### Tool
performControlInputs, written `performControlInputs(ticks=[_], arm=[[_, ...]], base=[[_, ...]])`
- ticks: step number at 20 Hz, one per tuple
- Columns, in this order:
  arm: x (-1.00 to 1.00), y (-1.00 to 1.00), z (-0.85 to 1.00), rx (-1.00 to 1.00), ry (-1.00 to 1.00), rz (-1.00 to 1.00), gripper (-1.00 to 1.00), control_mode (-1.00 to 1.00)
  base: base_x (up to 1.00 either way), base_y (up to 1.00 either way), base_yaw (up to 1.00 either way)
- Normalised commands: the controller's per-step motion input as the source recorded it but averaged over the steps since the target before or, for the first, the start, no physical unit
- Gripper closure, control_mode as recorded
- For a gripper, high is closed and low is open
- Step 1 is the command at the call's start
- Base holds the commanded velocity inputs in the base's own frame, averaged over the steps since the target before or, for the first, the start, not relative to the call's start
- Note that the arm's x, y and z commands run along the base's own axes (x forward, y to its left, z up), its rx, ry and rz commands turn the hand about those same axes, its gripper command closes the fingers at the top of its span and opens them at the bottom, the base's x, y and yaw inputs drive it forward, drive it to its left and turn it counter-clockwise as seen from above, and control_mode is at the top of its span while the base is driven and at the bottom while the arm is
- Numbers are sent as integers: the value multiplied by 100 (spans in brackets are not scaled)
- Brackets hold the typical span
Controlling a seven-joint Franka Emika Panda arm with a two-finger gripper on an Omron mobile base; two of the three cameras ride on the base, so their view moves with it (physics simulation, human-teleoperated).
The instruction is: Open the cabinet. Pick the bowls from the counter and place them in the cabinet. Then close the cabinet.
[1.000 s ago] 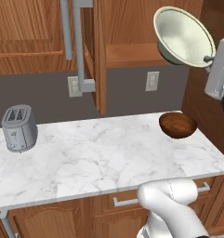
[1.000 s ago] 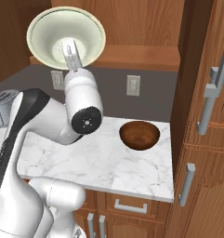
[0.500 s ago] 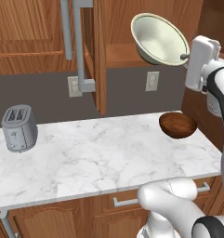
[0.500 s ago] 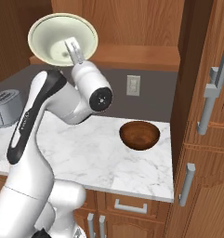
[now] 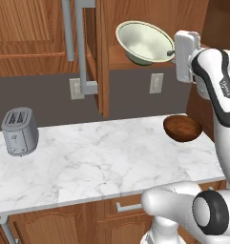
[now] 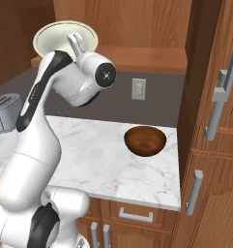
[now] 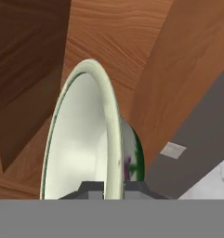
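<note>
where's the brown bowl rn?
The brown bowl sits on the counter near its right end, below the open cabinet, while the gripper holds the cream bowl tilted at the cabinet shelf.

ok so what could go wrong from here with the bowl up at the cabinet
1. The gripper pinches only the thin rim of the cream bowl, which is tilted; it could slip or swing as it goes in.
2. The bowl is at the front edge of the cabinet shelf; it could knock that edge or, let go too early, drop to the counter.
3. The brown bowl sits close to the counter's right end.
</note>
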Motion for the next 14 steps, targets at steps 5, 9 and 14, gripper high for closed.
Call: performControlInputs(ticks=[5,9,14], arm=[[70,39,0,-12,0,0,100,-100],[71,32,0,-9,1,0,100,-100],[67,14,0,-5,5,0,100,-100]], base=[[0,0,0],[0,0,0],[0,0,0]])
